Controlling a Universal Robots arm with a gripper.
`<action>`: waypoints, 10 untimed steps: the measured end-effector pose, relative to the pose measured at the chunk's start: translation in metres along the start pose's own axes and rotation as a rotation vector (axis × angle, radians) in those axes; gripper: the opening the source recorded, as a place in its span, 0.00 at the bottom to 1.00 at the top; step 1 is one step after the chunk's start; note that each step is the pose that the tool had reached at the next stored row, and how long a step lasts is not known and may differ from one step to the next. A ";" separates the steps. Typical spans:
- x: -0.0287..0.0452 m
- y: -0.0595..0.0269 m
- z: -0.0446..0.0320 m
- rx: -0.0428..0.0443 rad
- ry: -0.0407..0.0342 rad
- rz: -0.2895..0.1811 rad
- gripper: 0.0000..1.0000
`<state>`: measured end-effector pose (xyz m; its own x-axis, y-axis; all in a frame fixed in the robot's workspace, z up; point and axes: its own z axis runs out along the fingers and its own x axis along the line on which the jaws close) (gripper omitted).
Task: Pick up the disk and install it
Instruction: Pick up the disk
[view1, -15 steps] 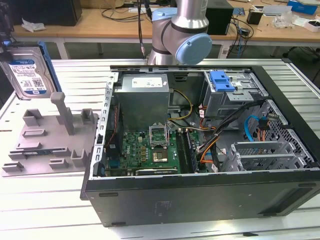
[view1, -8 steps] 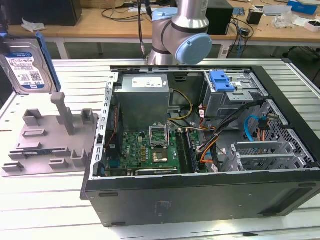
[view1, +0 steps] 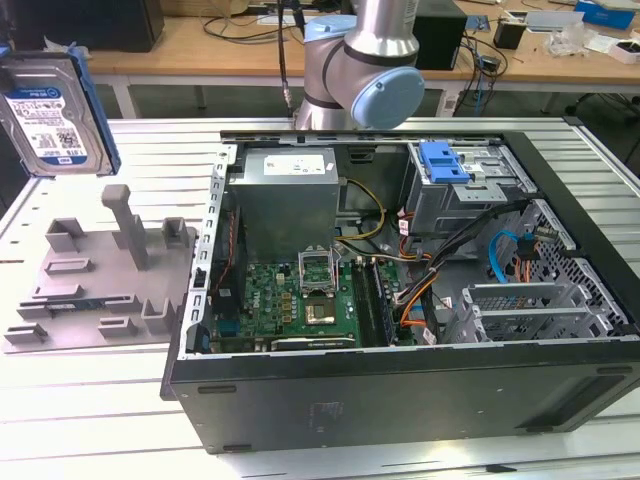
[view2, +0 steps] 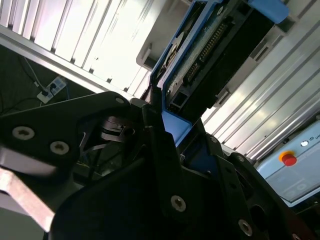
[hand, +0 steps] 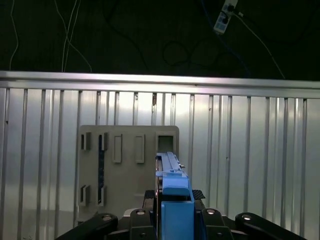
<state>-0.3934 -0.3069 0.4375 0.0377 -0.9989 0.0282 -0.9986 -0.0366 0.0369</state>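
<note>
Hidden or cut off:
- Exterior view: the disk (view1: 48, 112) is at the upper left of the frame. Its left edge is cut by the frame border. The label side faces the camera and the blue carrier rail runs down its right edge.
- The arm (view1: 362, 62) is cropped at top centre.
- The computer case (view1: 400, 405) lies open on its side at mid-frame. Cables cross in front of the drive cage (view1: 462, 190) at the case's upper right, and the cage's blue latch is clear.
- Second wrist view: the dark gripper (view2: 177, 132) body covers the held end of the disk (view2: 215, 50). The connector side can be made out and the rest is in shadow.

Disk relative to the gripper:
- Both wrist views show the gripper pinching the disk, with fingers (hand: 150, 195) pressed against the blue carrier from either side.
- First wrist view: the disk is seen edge-on, jutting straight out from between the jaws. The grey fixture plate (hand: 125, 150) lies beyond it, and the two are apart.
- Exterior view: the disk stands upright in the air above the slatted table (view1: 100, 400). It is above the fixture plate on the exterior view's left, well apart from the case and cage.
</note>
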 end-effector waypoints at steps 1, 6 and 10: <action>0.0001 -0.0004 -0.0016 -0.0001 0.0000 0.000 0.37; 0.0004 -0.0030 -0.0105 -0.0001 0.0000 0.000 0.37; 0.0007 -0.0049 -0.0168 -0.0001 0.0000 0.000 0.37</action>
<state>-0.3879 -0.3069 0.4540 0.0377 -0.9989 0.0282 -0.9986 -0.0366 0.0369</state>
